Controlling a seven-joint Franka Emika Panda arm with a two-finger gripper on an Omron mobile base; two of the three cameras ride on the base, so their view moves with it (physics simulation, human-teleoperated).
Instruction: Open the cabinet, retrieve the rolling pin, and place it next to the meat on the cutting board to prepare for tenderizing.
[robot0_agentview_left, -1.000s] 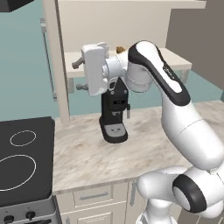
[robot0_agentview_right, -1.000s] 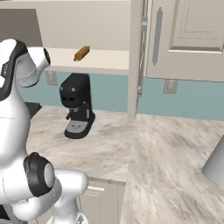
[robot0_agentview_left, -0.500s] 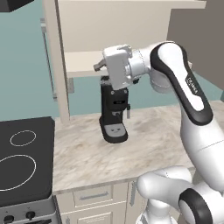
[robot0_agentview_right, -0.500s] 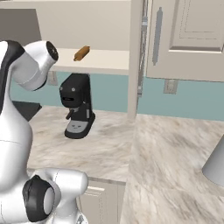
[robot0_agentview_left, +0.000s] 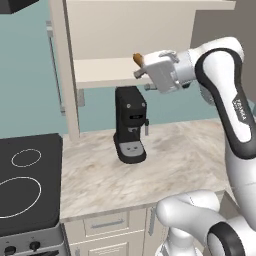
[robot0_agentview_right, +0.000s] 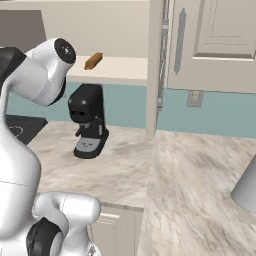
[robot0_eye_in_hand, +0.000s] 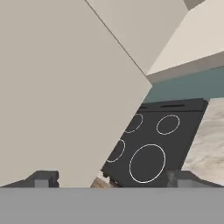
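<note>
Jaws spread wide; rolling pin half-hidden behind hand in cabinet.

The end effector is up at the front edge of the shelf inside the cabinet, whose door stands swung aside. The rolling pin lies on that shelf, just beside the end effector and slightly behind it. Below the end effector, the coffee machine stands on the table, under the shelf. The stovetop sits low down, to the left of the end effector, bordering the table.
</note>
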